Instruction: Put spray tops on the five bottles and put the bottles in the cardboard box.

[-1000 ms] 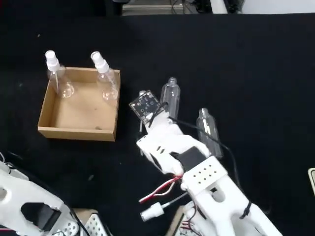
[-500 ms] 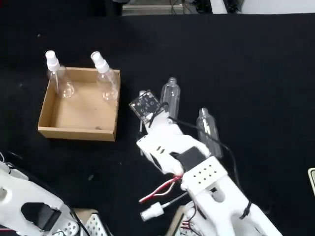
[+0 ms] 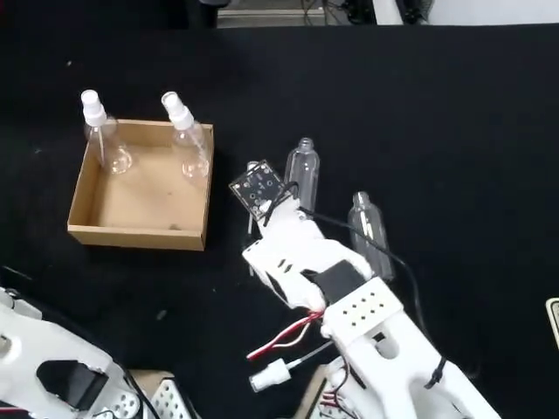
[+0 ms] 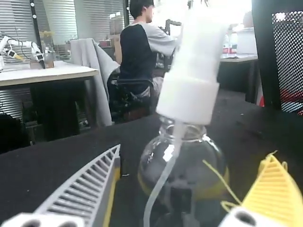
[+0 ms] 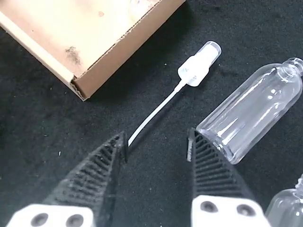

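Right gripper [image 5: 157, 134] of mine hangs open above a loose top [image 5: 199, 66] beside the box [image 3: 140, 234]. Two topped bottles [image 3: 188, 140] stand in the box; my left gripper [image 4: 194, 153], jaws apart, flanks a third topped bottle [image 4: 182, 175]. Left to do: two bare bottles [image 3: 303, 166] and two loose tops [image 3: 271, 375] on the table [image 3: 437, 105]

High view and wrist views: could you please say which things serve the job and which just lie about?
Job: cardboard box, two capped bottles in it, two open bottles, two loose spray tops, fifth bottle, capped.
Lying about: pale object at high view's right edge, desk behind.
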### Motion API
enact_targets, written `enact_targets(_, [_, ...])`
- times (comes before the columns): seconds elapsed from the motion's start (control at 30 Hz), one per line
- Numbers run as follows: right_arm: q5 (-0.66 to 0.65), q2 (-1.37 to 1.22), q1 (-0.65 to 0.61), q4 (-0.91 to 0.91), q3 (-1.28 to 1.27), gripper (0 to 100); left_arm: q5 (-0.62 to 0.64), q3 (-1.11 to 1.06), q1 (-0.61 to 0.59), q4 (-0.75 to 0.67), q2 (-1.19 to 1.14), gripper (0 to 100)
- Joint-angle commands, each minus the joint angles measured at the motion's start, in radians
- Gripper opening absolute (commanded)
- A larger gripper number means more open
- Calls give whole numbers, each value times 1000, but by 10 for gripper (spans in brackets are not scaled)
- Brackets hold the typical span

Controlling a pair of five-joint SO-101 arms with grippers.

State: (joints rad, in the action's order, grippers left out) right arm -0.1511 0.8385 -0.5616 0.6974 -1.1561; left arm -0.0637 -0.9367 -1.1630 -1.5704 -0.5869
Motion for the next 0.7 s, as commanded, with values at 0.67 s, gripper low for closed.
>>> enact_targets(0.67, [3, 19, 66, -25, 24, 180, 0, -237, 127, -166, 245, 28])
